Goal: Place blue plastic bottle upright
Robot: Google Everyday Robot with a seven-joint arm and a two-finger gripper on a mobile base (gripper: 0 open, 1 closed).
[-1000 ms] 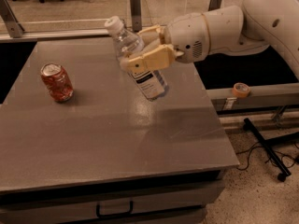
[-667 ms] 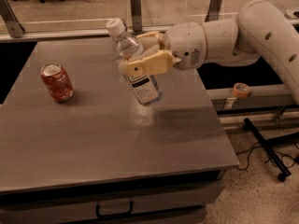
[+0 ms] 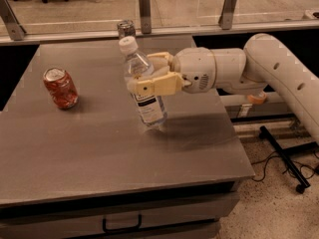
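Observation:
The blue plastic bottle (image 3: 142,83) is clear with a white cap and a white label with dark text. It is nearly upright, its cap leaning a little to the left, with its base at or just above the grey table (image 3: 75,143) near the middle. My gripper (image 3: 149,73) comes in from the right and is shut on the bottle around its middle, one tan finger in front (image 3: 154,86) and one behind.
A red soda can (image 3: 60,87) stands on the table's left side. A silver can (image 3: 126,29) stands at the far edge behind the bottle. A glass barrier runs along the back. The table's right edge drops to the floor with cables.
The gripper has lowered the bottle toward the table and turned it closer to upright. The red can has not moved.

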